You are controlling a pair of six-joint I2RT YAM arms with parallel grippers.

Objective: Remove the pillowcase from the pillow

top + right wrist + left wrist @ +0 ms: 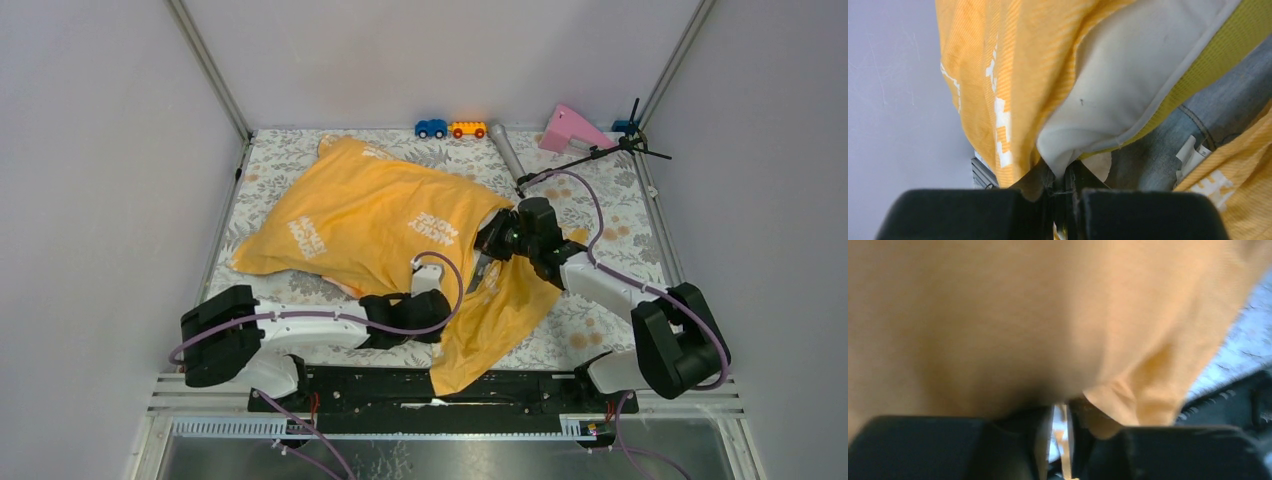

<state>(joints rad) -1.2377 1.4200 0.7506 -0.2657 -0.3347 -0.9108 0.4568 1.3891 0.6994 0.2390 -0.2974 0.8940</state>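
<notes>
Pale cloth with a grey flower print, the mat, covers the whole desk. On it lies the pillowcase, orange-yellow with white block lettering, creased and puffed up by what fills it. Its stuffed part sits in the middle of the desk, reaching toward the far left corner. The long axis runs from the left edge to the right edge, a little askew, and the open end points right. A limp flap of it trails from that opening down to the near edge and hangs over it.

The pillow shows only at the opening, in the right wrist view. One white corner pokes out, with a yellow strip along its edge and blue denim-like lining beside it.

The right gripper is at the opening, its jaws clenched on that white corner. The left gripper is at the near side of the pillowcase where the flap begins. Its view is blurred, but the jaws sit almost together with a thin gap between them.

Two toy cars, one blue and one orange, stand at the far edge.
</notes>
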